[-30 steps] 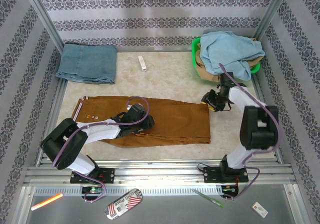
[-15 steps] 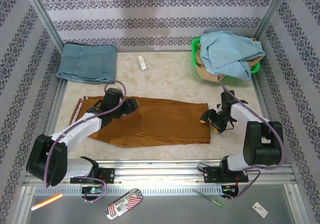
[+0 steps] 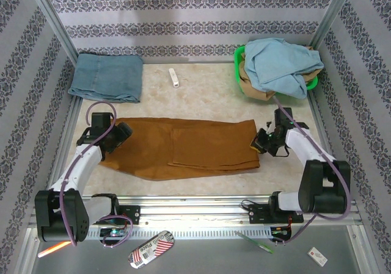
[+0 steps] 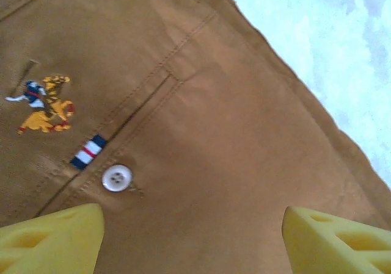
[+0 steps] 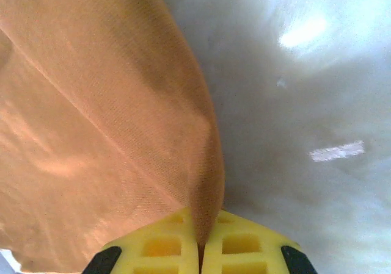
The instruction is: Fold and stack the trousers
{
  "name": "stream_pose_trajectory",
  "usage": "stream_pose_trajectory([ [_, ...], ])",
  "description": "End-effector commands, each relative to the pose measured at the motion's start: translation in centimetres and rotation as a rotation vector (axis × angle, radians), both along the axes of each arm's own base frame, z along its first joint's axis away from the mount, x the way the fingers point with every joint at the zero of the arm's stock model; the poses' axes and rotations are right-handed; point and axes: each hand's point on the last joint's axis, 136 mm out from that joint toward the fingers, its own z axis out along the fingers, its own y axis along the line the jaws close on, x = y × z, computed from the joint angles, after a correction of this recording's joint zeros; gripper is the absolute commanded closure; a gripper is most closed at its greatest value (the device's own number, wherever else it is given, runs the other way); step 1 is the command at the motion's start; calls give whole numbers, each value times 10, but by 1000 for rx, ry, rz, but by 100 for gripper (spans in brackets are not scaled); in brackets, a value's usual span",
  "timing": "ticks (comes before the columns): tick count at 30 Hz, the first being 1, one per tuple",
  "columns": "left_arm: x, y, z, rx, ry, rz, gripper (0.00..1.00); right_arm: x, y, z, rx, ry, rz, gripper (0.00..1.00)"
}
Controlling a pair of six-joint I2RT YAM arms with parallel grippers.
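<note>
Trousers point(image 3: 195, 141) pinched by low right gripper point(image 5: 200, 225) — left gripper point(image 4: 192, 237) agape

The trousers point(image 3: 201, 149) lie flat across the middle of the table point(image 3: 208, 97), folded lengthwise, with the waist to my left and the hems to my right. My left hand point(image 3: 121, 132) hovers over the waist end, though from above I cannot tell how its fingers stand. My right hand point(image 3: 259, 143) is closed at the hem edge, near its middle. A folded blue cloth point(image 3: 107, 77) lies at the far left corner. A green basket point(image 3: 238, 59) stands far right, heaped with a light blue cloth point(image 3: 281, 63). Between them lies a small white object point(image 3: 174, 77).
</note>
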Motion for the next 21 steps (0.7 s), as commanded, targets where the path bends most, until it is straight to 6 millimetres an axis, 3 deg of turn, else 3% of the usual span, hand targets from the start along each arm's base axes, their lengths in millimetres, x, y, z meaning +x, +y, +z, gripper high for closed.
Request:
stream_pose_trajectory([
  [1, -13, 5, -1, 10, 27, 35, 22, 6, -30, 32, -86, -47, -78, 100],
  [7, 0, 21, 27, 95, -8, 66, 20, 15, -69, 59, -188, -89, -163, 100],
  [10, 7, 26, 26, 131, 19, 66, 20, 26, -86, 75, -236, -121, -200, 100],
  [15, 3, 19, -6, 99, 104, 35, 21, 54, -88, 115, -212, -215, -212, 100],
  [17, -3, 11, -23, 60, 131, 16, 22, 67, -81, 134, -172, -260, -193, 100],
  [21, -10, -25, -52, -33, 156, -97, 26, 79, -52, 155, -172, -291, -81, 100],
])
